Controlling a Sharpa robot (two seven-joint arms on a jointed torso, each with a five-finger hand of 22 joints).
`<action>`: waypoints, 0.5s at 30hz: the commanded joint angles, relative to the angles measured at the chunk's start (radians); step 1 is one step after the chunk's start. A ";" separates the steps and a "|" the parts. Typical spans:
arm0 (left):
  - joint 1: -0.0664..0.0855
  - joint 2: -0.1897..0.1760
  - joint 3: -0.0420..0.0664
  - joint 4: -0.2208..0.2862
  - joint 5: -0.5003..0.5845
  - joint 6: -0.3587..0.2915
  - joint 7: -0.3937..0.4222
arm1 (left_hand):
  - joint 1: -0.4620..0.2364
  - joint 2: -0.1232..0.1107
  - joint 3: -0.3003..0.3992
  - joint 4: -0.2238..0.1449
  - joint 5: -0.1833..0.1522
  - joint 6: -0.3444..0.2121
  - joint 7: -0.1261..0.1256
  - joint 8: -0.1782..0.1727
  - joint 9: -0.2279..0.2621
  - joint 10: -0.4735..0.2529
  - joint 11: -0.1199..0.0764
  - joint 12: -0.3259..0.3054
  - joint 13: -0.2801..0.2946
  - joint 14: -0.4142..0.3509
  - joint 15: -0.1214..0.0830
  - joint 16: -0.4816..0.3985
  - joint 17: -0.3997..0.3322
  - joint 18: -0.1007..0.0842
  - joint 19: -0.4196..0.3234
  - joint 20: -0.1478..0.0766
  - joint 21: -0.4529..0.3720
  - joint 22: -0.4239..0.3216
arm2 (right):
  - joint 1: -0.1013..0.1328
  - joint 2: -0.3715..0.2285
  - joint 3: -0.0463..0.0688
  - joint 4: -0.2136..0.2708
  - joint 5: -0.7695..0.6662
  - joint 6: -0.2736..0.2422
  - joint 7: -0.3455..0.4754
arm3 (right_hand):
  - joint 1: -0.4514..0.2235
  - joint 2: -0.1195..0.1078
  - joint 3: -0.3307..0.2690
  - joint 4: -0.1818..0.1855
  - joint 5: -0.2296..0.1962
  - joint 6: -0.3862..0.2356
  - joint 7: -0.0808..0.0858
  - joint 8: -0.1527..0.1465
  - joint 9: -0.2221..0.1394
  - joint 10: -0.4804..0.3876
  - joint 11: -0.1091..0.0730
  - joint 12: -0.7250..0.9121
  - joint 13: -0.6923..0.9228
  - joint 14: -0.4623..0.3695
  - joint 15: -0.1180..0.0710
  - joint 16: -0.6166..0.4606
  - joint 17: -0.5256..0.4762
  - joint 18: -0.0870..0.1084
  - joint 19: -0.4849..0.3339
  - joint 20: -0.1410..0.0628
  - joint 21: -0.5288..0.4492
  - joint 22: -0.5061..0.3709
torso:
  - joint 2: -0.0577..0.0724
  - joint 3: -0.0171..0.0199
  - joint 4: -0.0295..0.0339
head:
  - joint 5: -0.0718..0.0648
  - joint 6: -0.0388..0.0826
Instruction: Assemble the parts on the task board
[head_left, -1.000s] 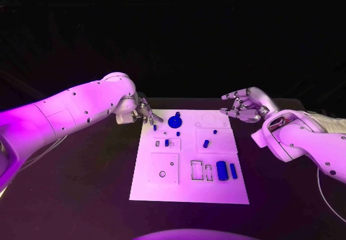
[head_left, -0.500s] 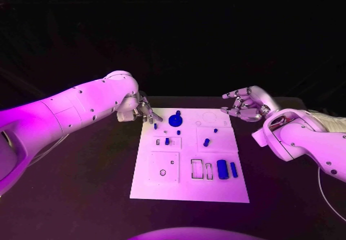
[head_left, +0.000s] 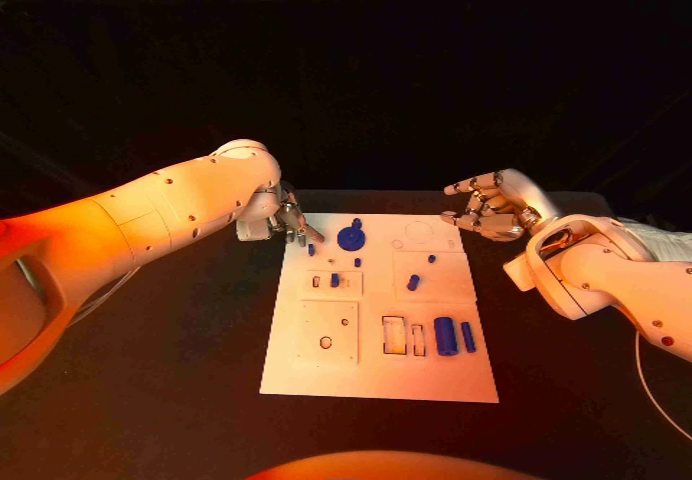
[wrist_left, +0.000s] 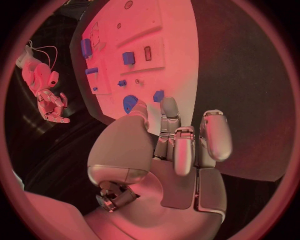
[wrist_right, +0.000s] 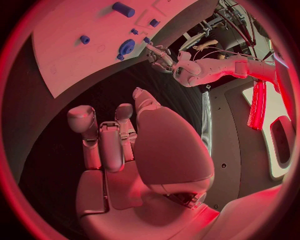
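The white task board lies in the middle of the table. Blue parts on it include a round gear-like piece, a small peg by the far left edge, a thick block and a slim bar. My left hand hovers at the board's far left corner, its fingertips just short of the peg and the gear, with nothing in it. My right hand hangs off the far right corner, fingers loosely bent and apart, holding nothing.
More small blue pegs stand mid-board, beside raised white panels with slots. Black table surrounds the board on every side. My left arm spans the table's left side, and my right forearm its right.
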 joint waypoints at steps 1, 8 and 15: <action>0.000 0.005 -0.001 -0.003 0.002 0.009 0.014 | 0.006 0.007 -0.008 0.000 0.008 0.006 0.001 0.005 0.002 0.005 0.001 0.003 -0.001 0.102 -0.007 0.003 0.263 -0.002 0.008 -0.001 0.007 0.045 | -0.001 0.002 0.000 0.000 -0.008 0.014 0.005 | -0.005 -0.001 -0.002 0.001 -0.003 0.004 0.001 0.002 0.000 -0.005 -0.001 -0.006 -0.001 0.042 -0.003 -0.007 0.004 0.007 -0.005 -0.002 -0.006 -0.001 | -0.001 0.0001 0.0016 | -0.001 -0.002; -0.002 0.011 -0.003 -0.010 0.005 0.007 0.015 | 0.016 0.014 -0.009 -0.002 0.011 0.004 0.000 0.008 0.005 0.006 0.000 0.005 -0.001 0.102 -0.008 0.003 0.263 -0.002 0.008 -0.002 0.006 0.045 | -0.001 0.003 0.000 0.000 -0.008 0.015 0.005 | -0.005 -0.001 -0.002 0.001 -0.003 0.004 0.001 0.002 0.000 -0.005 -0.001 -0.006 -0.001 0.042 -0.003 -0.007 0.004 0.007 -0.005 -0.002 -0.006 -0.001 | -0.001 0.0004 0.0003 | 0.000 -0.005; -0.004 0.019 -0.005 -0.019 0.005 0.010 0.016 | 0.035 0.023 -0.008 -0.006 0.015 0.002 0.000 0.011 0.009 0.005 -0.001 0.006 -0.004 0.102 -0.008 0.003 0.263 -0.002 0.008 -0.003 0.006 0.046 | -0.001 0.004 0.000 0.000 -0.008 0.017 0.005 | -0.005 -0.001 -0.002 0.001 -0.003 0.004 0.001 0.002 0.000 -0.005 -0.001 -0.006 -0.001 0.042 -0.003 -0.007 0.004 0.007 -0.005 -0.002 -0.006 -0.001 | -0.001 0.0006 0.0000 | 0.003 -0.010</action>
